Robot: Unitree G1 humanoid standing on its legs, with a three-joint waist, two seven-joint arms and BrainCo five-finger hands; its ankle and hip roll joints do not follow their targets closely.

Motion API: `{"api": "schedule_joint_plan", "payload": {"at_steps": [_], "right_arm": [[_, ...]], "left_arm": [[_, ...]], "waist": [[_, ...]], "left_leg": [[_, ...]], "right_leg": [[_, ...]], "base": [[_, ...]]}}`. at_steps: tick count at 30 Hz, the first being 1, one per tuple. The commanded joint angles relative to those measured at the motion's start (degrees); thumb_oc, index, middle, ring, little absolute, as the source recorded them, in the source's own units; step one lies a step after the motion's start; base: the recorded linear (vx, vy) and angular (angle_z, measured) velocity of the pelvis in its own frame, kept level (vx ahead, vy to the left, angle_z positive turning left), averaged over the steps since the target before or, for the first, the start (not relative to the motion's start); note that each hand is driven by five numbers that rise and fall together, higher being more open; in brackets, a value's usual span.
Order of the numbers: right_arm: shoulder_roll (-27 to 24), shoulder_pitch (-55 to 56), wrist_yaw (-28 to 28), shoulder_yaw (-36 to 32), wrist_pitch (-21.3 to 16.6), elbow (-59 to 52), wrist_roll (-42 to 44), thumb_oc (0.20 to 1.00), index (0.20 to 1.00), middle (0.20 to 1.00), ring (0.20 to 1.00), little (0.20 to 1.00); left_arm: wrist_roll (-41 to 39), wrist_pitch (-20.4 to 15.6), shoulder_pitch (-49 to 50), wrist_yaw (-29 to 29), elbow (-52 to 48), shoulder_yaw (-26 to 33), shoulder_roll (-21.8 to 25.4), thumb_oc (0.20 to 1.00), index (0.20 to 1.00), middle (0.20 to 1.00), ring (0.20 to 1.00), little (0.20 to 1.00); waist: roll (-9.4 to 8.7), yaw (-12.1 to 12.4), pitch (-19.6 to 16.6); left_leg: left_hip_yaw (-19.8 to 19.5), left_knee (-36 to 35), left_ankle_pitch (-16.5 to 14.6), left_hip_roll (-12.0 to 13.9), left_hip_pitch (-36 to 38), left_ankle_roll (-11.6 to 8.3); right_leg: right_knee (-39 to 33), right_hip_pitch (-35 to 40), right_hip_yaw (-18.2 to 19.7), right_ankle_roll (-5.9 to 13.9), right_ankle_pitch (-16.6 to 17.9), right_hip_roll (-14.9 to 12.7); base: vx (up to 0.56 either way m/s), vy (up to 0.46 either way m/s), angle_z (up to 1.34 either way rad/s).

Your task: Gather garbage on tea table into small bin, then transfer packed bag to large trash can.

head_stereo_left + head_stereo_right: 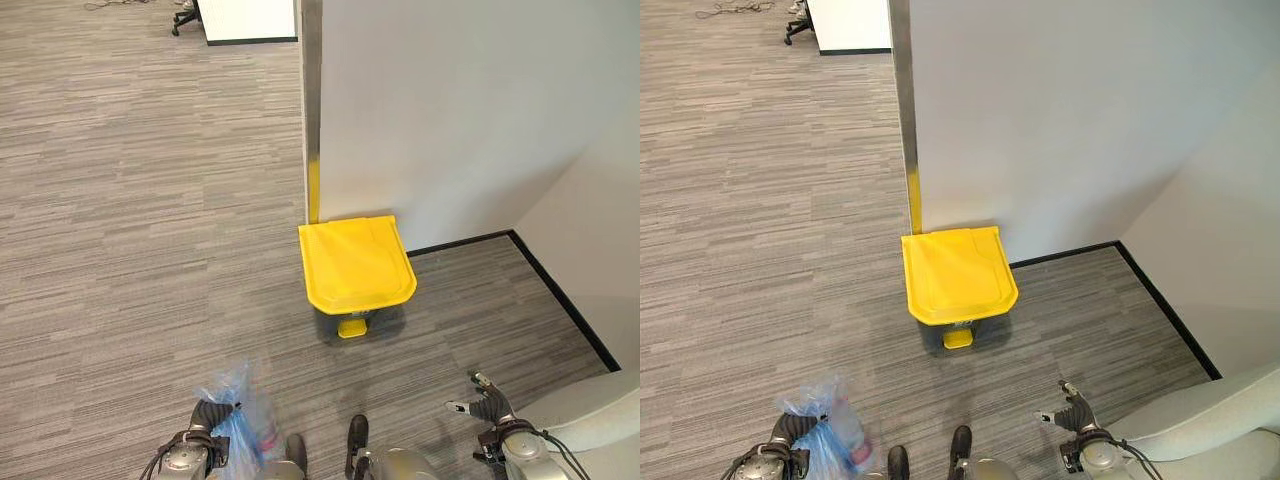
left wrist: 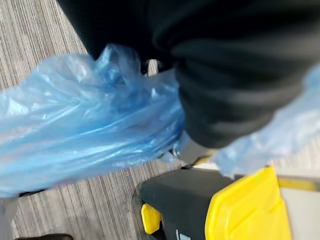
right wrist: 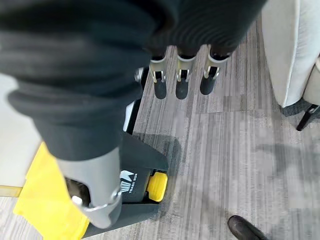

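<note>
Grey sofa (image 1: pixel 585 400) near white wall (image 1: pixel 450 110).

Office: grey striped carpet tiles (image 1: pixel 130 220), white partition wall (image 1: pixel 450 110), office-chair base (image 1: pixel 184 16).

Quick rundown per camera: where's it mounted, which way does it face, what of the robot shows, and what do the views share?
Left eye view: on the head, looking down at grey carpet and the yellow-lidded dark trash can; both hands at the bottom edge.
Right eye view: same scene, slightly offset; left hand shut on the crinkled blue plastic bag, right hand open.
Left wrist view: looks past its dark cover onto the bag, can below.
Right wrist view: looks along straight fingers at carpet and can.
Shared: all four show the can.
</note>
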Motion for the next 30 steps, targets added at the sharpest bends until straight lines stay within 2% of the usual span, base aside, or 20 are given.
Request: {"api": "schedule_joint_plan", "payload": {"at_steps": [1,6,10,12,14,15,16,17,19,21,22,23,25,26,30], "right_arm": [[0.4,-2.39,-0.28,1.6,-0.79,-0.27,-0.78,1.0,1.0,1.0,1.0,1.0],[0.46,-3.05,-0.54,1.19,-0.65,-0.44,-0.16,1.0,1.0,1.0,1.0,1.0],[0.3,-3.22,-0.56,0.86,-0.77,-1.21,0.14,1.0,1.0,1.0,1.0,1.0],[0.06,-3.52,-0.58,0.78,-0.55,-1.65,0.19,1.0,1.0,1.0,1.0,1.0],[-0.25,-3.86,-0.84,0.66,-0.63,-1.78,0.47,1.0,1.0,1.0,1.0,1.0],[-0.84,-3.71,-1.21,-0.1,-0.57,-1.62,1.12,1.0,1.0,1.0,1.0,1.0],[-0.88,-3.7,-1.21,-0.11,-0.58,-1.61,1.13,1.0,1.0,1.0,1.0,1.0],[-0.99,-3.24,-1.37,-0.56,-0.44,-1.61,1.29,1.0,1.0,1.0,1.0,1.0],[-1.08,-3.0,-1.45,-0.87,-0.51,-1.56,1.55,1.0,1.0,1.0,1.0,1.0],[-1.27,-2.08,-1.63,-1.95,-0.59,-1.31,2.82,1.0,1.0,1.0,1.0,1.0],[-1.59,-1.17,-1.81,-2.91,-0.38,-1.39,3.6,1.0,1.0,1.0,1.0,1.0],[-1.76,-0.67,-2.54,-4.14,-1.28,-1.15,5.11,1.0,1.0,1.0,1.0,1.0],[-1.94,-1.07,-3.36,-4.81,-1.35,-0.7,6.0,1.0,1.0,1.0,1.0,1.0],[-2.26,-1.59,-3.58,-5.18,-1.71,-0.33,6.93,1.0,1.0,1.0,1.0,1.0],[-3.08,-3.4,-3.59,-4.14,-1.96,-0.32,6.83,1.0,1.0,1.0,1.0,1.0]], "left_arm": [[0.99,-2.83,-0.03,0.78,-3.3,2.61,3.46,0.2,0.2,0.2,0.2,0.2],[-0.38,-2.88,0.21,1.61,-3.84,3.93,3.86,0.2,0.2,0.2,0.2,0.2],[-0.74,-2.74,-0.1,1.9,-4.38,4.48,4.68,0.2,0.2,0.2,0.2,0.2],[-0.86,-2.69,-0.41,2.0,-4.52,4.44,4.59,0.2,0.2,0.2,0.2,0.2],[-1.21,-2.85,-0.73,2.07,-4.48,4.33,4.48,0.2,0.2,0.2,0.2,0.2],[-1.63,-3.0,-1.32,2.09,-4.06,4.2,4.32,0.2,0.2,0.2,0.2,0.2],[-1.64,-3.01,-1.33,2.08,-4.04,4.19,4.28,0.2,0.2,0.2,0.2,0.2],[-1.79,-3.16,-1.67,2.2,-3.81,4.36,3.99,0.2,0.2,0.2,0.2,0.2],[-1.69,-3.23,-1.97,2.28,-3.89,4.38,3.9,0.2,0.2,0.2,0.2,0.2],[-1.73,-3.33,-2.68,2.34,-3.65,4.14,3.79,0.2,0.2,0.2,0.2,0.2],[-1.93,-3.44,-3.11,2.5,-3.91,3.55,4.11,0.2,0.2,0.2,0.2,0.2],[-2.44,-3.48,-4.24,2.38,-3.82,2.4,3.97,0.2,0.2,0.2,0.2,0.2],[-2.84,-3.57,-4.71,2.53,-3.58,1.68,3.48,0.2,0.2,0.2,0.2,0.2],[-2.77,-3.76,-5.0,2.62,-2.97,1.4,3.26,0.2,0.2,0.2,0.2,0.2],[-2.99,-4.11,-5.9,2.62,-2.08,0.94,2.87,0.2,0.2,0.2,0.2,0.2]], "waist": [[-2.17,1.27,-0.72],[-2.59,2.37,-0.06],[-1.93,2.77,1.27],[-1.63,2.41,1.98],[-1.31,1.77,2.62],[-1.2,0.17,3.39],[-0.97,0.08,3.49],[-0.96,-0.8,3.77],[-0.98,-1.24,3.88],[-1.1,-2.59,3.64],[-1.29,-3.63,3.33],[-1.31,-4.54,2.97],[-0.5,-5.43,2.28],[0.48,-6.2,1.55],[1.98,-6.85,1.28]], "left_leg": [[-1.15,2.89,-6.22,-1.52,-0.56,-0.92],[-2.38,6.35,-8.31,-2.37,-1.64,0.05],[-4.67,8.07,-10.15,-3.76,-1.31,1.32],[-5.4,7.83,-11.2,-4.29,0.21,1.6],[-5.75,7.32,-12.47,-4.77,2.36,1.81],[-7.59,7.19,-14.59,-5.98,5.78,1.73],[-7.72,7.28,-14.78,-5.76,5.92,1.69],[-8.95,8.24,-16.26,-6.14,7.08,1.34],[-9.8,8.95,-17.41,-6.41,7.84,1.11],[-12.39,10.27,-20.27,-6.79,9.65,0.63],[-14.83,10.73,-22.47,-6.46,11.73,0.07],[-16.79,13.65,-23.52,-5.45,12.34,-0.96],[-16.28,15.06,-23.66,-2.85,11.83,-1.7],[-15.85,13.13,-23.54,-0.74,13.13,-2.22],[-14.73,8.6,-22.24,0.48,14.18,-2.39]], "right_leg": [[-2.54,3.89,3.05,7.0,-3.62,-5.26],[0.22,2.81,3.71,7.56,-4.03,-6.06],[11.05,-1.97,4.66,8.58,-4.06,-6.64],[12.83,-5.27,4.51,8.23,-3.1,-6.39],[11.09,-8.33,2.82,7.99,-0.86,-6.89],[5.08,-11.75,1.65,8.8,1.15,-6.62],[4.92,-11.44,1.43,8.79,1.13,-6.46],[0.97,-12.82,0.92,9.34,1.9,-6.14],[-0.84,-13.69,0.75,9.65,2.58,-5.96],[-2.15,-16.12,3.09,10.32,4.3,-5.38],[0.18,-17.93,6.03,10.5,5.05,-5.42],[5.69,-19.14,8.51,9.38,6.29,-5.32],[9.85,-20.6,6.66,8.68,4.8,-5.78],[11.43,-21.46,5.29,8.46,3.92,-5.39],[11.36,-24.78,4.06,9.09,4.18,-4.3]], "base": [[0.05,0.038,-0.03],[0.06,0.081,-0.12],[0.09,0.096,-0.09],[0.14,0.055,0.13],[0.29,0.027,0.23],[0.36,0.014,0.24],[0.47,-0.009,0.43],[0.31,-0.044,0.55],[0.32,-0.059,0.46],[0.49,-0.137,0.47],[0.69,-0.26,0.96],[0.58,-0.268,1.19],[0.33,-0.192,1.23],[0.24,-0.15,0.53],[0.03,-0.025,0.1]]}}
